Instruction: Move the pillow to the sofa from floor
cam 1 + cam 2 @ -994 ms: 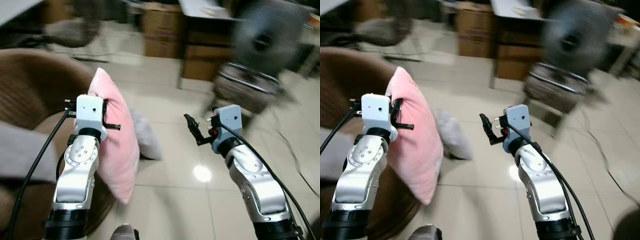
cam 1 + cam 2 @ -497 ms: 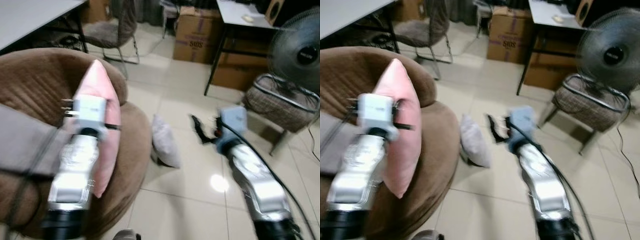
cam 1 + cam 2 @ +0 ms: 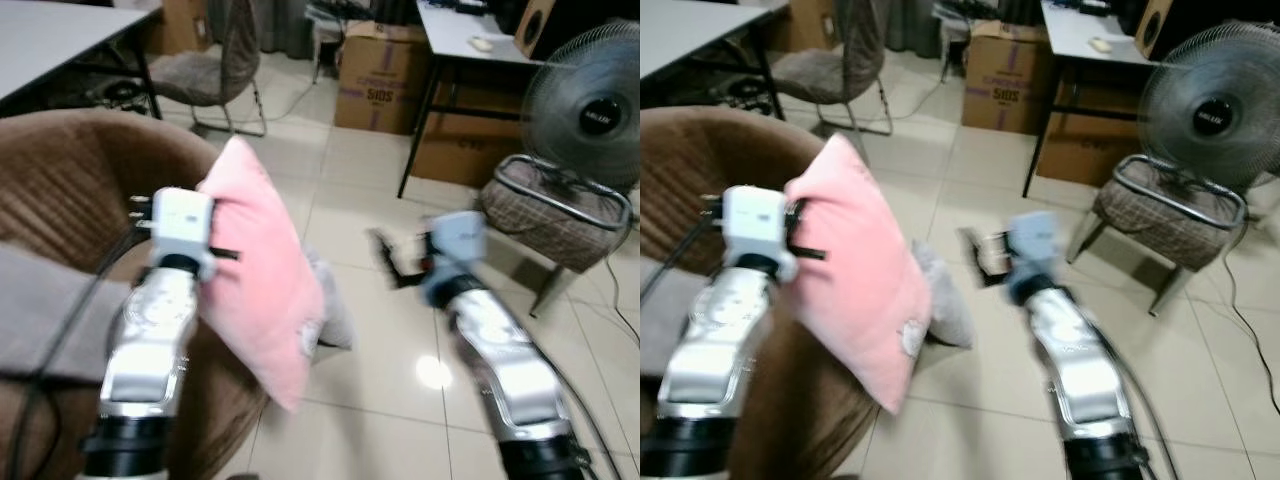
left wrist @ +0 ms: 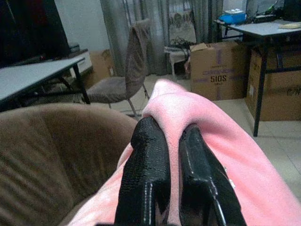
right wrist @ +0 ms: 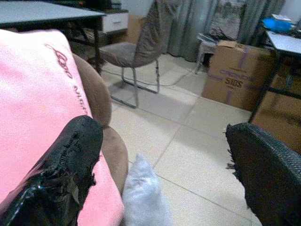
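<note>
While the left claw [image 4: 164, 160] is clamped on a fold near one edge of the pink pillow [image 3: 262, 270], the pillow hangs off the floor, tilted, at the near left, with its lower corner over the right rim of the brown sofa [image 3: 60, 190]. Fabric bunches between the two black fingers [image 4: 146, 174], so the fill is judged soft and light; a pinch of cover alone could creep loose, and a hold deeper into the stuffing near an edge or corner looks safer than one on the flat face. Soft as it is, it should sag and swing below the grip and will flop rather than stand when set down. Right claw [image 5: 164, 165] is held out at mid-height to the right, fingers wide apart and empty, just beside the pillow's face. Judged step: carry in progress, pillow not yet resting on the seat. Below, on the tile floor [image 3: 380, 400] just right of the sofa, lies a grey cushion [image 3: 335, 310]. Farther right stand a wire-frame stool [image 3: 1165, 215] and a fan [image 3: 1210, 120]; at the far side, a cardboard box [image 3: 375, 75], a desk [image 3: 470, 40] and a chair [image 3: 215, 75].
</note>
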`<state>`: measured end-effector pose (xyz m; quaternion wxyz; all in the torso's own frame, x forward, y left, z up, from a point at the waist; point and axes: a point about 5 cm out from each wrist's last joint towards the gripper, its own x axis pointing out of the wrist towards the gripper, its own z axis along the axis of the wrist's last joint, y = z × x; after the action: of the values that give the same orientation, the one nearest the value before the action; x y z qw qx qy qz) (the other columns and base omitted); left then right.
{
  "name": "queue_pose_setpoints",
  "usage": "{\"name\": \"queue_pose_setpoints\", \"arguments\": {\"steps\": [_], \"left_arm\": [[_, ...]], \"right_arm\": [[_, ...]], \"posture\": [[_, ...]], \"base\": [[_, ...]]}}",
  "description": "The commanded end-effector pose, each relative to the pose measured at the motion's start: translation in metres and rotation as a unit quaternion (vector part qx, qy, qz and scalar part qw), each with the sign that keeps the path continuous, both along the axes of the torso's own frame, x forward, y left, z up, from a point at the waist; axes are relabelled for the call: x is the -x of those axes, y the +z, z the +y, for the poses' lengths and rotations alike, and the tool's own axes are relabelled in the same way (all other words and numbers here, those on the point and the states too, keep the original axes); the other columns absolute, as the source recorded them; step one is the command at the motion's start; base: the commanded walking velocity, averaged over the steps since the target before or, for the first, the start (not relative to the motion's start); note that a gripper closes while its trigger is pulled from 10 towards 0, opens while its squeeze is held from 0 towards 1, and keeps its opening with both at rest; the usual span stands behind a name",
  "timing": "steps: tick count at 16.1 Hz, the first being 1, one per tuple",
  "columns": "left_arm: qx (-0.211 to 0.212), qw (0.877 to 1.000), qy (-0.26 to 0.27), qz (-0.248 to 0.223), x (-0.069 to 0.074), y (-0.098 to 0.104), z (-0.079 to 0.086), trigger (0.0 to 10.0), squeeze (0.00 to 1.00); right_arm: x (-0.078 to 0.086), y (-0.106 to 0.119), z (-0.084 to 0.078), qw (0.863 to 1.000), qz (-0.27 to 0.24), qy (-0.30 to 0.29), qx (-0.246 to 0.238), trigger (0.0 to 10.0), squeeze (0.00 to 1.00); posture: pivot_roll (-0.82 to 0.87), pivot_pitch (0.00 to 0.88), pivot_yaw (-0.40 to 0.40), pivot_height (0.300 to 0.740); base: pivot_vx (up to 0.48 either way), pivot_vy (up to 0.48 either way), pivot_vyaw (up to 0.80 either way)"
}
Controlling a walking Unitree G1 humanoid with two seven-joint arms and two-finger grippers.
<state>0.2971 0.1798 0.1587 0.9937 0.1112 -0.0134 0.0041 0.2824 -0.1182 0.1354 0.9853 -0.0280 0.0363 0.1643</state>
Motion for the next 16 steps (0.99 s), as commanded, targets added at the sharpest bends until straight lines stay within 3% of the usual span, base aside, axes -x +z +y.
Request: {"name": "queue_pose_setpoints", "arguments": {"steps": [1,4,16], "left_arm": [[0.001,0.999,-0.019,-0.032,-0.0028,0.0142,-0.0088,10.0,0.00],[-0.006,0.999,-0.026,-0.029,-0.0043,0.0147,-0.0087,10.0,0.00],[-0.010,0.999,-0.044,-0.021,-0.0075,0.0128,-0.0116,10.0,0.00]], "right_arm": [[-0.0020,0.0027,-0.0089,1.000,-0.007,-0.008,0.006,10.0,0.00],[-0.0025,0.0008,-0.0084,1.000,-0.005,-0.018,0.007,10.0,0.00],[0.0015,-0.0061,-0.0141,0.999,0.002,-0.038,0.016,10.0,0.00]], "posture": [[0.07,0.000,-0.016,0.740],[0.07,0.000,0.001,0.740],[0.06,0.000,0.016,0.740]], "base": [[0.345,0.000,0.80],[0.349,0.000,0.80],[0.359,0.000,0.00]]}}
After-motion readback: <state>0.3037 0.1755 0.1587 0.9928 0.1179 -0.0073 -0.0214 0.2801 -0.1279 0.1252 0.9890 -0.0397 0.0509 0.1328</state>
